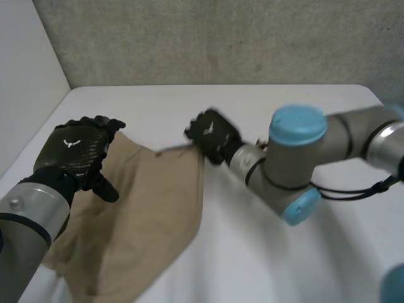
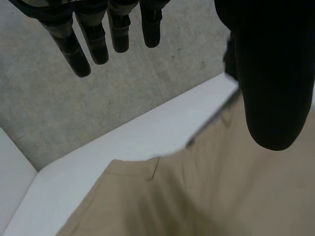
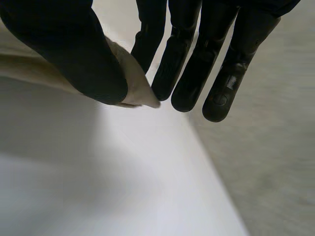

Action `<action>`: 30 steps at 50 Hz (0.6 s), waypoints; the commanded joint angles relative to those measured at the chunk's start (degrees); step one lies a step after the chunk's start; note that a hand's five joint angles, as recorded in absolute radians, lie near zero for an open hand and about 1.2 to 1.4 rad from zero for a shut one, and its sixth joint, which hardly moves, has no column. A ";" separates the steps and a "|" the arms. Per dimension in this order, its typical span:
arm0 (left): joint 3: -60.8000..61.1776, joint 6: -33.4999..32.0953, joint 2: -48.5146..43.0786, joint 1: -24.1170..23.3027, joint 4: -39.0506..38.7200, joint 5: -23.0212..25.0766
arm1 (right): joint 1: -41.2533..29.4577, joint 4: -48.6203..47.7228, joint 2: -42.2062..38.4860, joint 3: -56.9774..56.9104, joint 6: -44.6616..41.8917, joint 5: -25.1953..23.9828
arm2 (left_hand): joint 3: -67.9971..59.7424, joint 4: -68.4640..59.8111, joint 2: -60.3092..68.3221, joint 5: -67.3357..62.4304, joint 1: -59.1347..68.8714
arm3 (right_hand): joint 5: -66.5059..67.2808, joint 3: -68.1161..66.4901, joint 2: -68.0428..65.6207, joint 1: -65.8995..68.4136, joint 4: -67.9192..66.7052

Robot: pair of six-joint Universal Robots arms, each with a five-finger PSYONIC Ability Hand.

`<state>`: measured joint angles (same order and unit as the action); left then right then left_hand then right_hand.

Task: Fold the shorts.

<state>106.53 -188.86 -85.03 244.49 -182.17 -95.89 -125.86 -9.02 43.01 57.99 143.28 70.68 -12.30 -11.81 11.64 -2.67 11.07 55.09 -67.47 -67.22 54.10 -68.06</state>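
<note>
Tan shorts (image 1: 145,208) lie spread over the left half of the white table (image 1: 284,265). My right hand (image 1: 211,132) is at their far right corner. In the right wrist view its thumb (image 3: 74,54) presses that corner of the shorts (image 3: 135,83) against the fingers, so it is shut on the cloth, which is lifted slightly off the table. My left hand (image 1: 76,148) hovers over the shorts' far left part with fingers (image 2: 98,39) straight and spread; it holds nothing. The shorts (image 2: 197,196) lie under its palm.
A grey concrete wall (image 1: 221,38) stands behind the table's far edge. A white side panel (image 1: 25,76) closes off the left. My right arm (image 1: 297,158) reaches across the table's middle. Bare table lies to the right of the shorts.
</note>
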 commanded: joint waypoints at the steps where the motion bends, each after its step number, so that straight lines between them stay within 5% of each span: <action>1: 0.17 0.08 2.85 0.46 0.15 0.09 | 1.06 2.95 11.29 -0.25 5.08 16.14 | 2.30 1.81 -1.64 2.67 -1.07 | 14.91 -12.53 -12.78 25.90 -11.94; 10: 1.40 0.16 4.88 -0.24 0.15 0.09 | 7.28 9.00 16.66 0.97 -0.07 28.88 | 1.75 1.26 -1.09 2.12 -0.52 | 14.91 -12.53 -12.78 25.90 -11.94; 18: 2.98 0.08 3.38 -3.13 -0.03 0.09 | 11.96 9.20 19.38 12.65 -2.74 28.81 | 0.41 -0.08 0.25 0.77 0.83 | 14.91 -12.53 -12.78 25.90 -11.94; 25: 2.54 0.25 -1.98 -11.75 0.06 -0.09 | 13.89 6.31 21.31 19.77 -1.26 28.81 | -0.27 -0.76 0.93 0.10 1.50 | 14.91 -12.53 -12.78 25.90 -11.94; 26: 2.02 0.16 -5.20 -16.36 -0.03 -0.09 | 13.98 5.86 21.93 20.23 -0.55 28.81 | -0.44 -0.93 1.09 -0.07 1.67 | 14.91 -12.53 -12.78 25.90 -11.94; 30: 1.58 0.16 -9.35 -18.87 -0.03 -0.09 | 14.07 5.06 24.40 21.02 2.88 28.46 | -0.77 -1.26 1.43 -0.41 2.01 | 14.91 -12.53 -12.78 25.90 -11.94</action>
<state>109.14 -188.69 -87.27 232.77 -182.17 -95.95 -112.49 -1.53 63.90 76.11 141.47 99.55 -12.30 -11.82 11.64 -2.67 11.07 56.32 -67.48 -67.22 54.80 -68.27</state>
